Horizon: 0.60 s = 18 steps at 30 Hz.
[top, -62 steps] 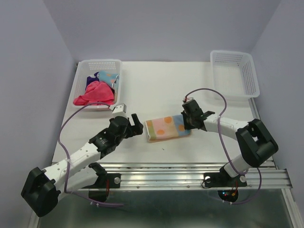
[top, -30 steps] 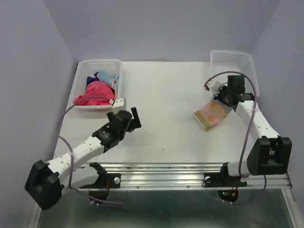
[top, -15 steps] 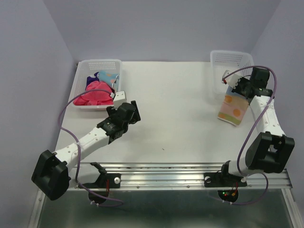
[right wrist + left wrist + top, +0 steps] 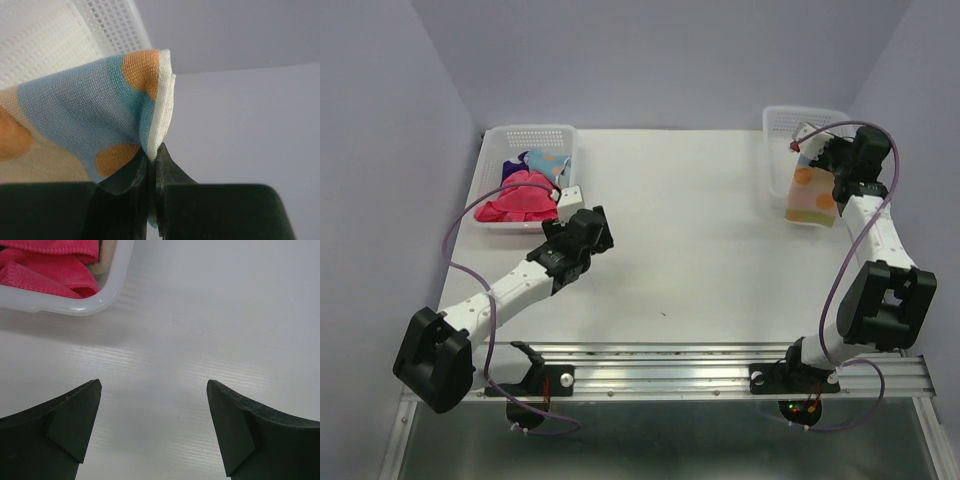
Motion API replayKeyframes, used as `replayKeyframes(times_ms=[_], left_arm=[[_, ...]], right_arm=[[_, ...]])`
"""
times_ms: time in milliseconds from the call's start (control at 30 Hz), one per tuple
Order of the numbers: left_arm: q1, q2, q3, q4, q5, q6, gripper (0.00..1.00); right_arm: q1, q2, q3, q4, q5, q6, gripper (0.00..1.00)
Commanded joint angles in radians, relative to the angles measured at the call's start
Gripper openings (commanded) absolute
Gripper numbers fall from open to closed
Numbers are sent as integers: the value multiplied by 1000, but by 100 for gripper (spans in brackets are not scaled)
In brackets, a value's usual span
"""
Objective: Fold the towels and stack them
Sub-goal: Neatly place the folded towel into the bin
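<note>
**Folded towel held over the far-right basket**

The right arm is stretched far to the right, its forearm rising along the table's right edge; the right gripper (image 4: 823,160) sits above the white plastic mesh basket (image 4: 775,125) at the far right; its jaws are pinched almost shut on one edge of the folded light blue towel with orange blotches (image 4: 810,190), which hangs below them over the near part of that basket; whether its lower edge touches the basket cannot be told. In the right wrist view the fingertips clamp the towel's layered edge (image 4: 159,100), with mesh wall (image 4: 100,25) behind.

The left arm reaches diagonally towards the far left; the left gripper (image 4: 590,228) hovers over the white table (image 4: 680,220), just beside the near right corner of the second white mesh basket (image 4: 490,140); its jaws are spread wide and hold nothing. That basket contains the crumpled magenta-pink towel (image 4: 520,195) and the dark purple towel (image 4: 510,170).

Two seconds earlier the folded towel lay at the table's middle with the right gripper at its end; since then it has been carried to the far right, and the left gripper has moved closer to its basket.
</note>
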Motion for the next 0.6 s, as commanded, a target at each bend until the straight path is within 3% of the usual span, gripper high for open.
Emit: replayKeyframes(times_ms=[0,333,567], left_arm=[[19,-2,45,14,-38,20,99],[33,4,48,25,-45,38,99],[36,7,39,39,-54,52,99]], right_arm=[[-1,38,61,207,60,58,1],[0,170,-13,345,-85,83,1],[0,350,58,403,-17,80,1]])
